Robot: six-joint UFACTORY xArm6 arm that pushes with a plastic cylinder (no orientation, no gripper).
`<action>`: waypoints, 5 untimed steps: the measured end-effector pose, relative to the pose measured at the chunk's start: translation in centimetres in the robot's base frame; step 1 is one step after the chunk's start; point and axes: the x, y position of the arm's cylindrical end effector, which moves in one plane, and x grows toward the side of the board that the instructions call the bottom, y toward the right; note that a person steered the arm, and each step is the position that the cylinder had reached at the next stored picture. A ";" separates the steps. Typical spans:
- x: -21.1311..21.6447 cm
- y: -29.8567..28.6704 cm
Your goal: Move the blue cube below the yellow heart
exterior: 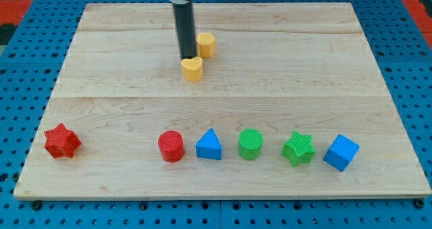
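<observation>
**Risk note: tip parked against the reference block, target far off**

Your tip point(185, 56) sits touching or just beside the yellow heart point(192, 69), at its upper left edge as the view shows it. A yellow hexagonal block point(206, 44) lies just to the upper right of the heart. No fingers on this rig: the arm ends in a bare rod, nothing to open or close, nothing held.

The blue cube point(341, 152) is well apart from all this, at the right end of the bottom row. Row, from the view's left: red star point(62, 141), red cylinder point(171, 146), blue triangular block point(210, 145), green cylinder point(250, 144), green star point(298, 148), then the cube.

Hazards, as you should judge them:

1. Any sliding move away from here that heads down or right will likely shove the heart, shifting the very reference the cube must land below. Pull off toward the top or left first.
2. The cube sits near the wooden board's point(378, 73) lower right edge. A push from the wrong face could send it off the board.
3. The green star is just beside the cube. A straight leftward push would drive one into the other and drag the row along.
4. A contact off the cube's centre will likely spin it and let it slip past the rod.

Safer route, in my estimate: push the cube up out of the row first, then left.
</observation>
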 end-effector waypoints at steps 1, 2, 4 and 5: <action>-0.3 2.5; 0.1 6.2; 11.2 12.6; 13.8 21.4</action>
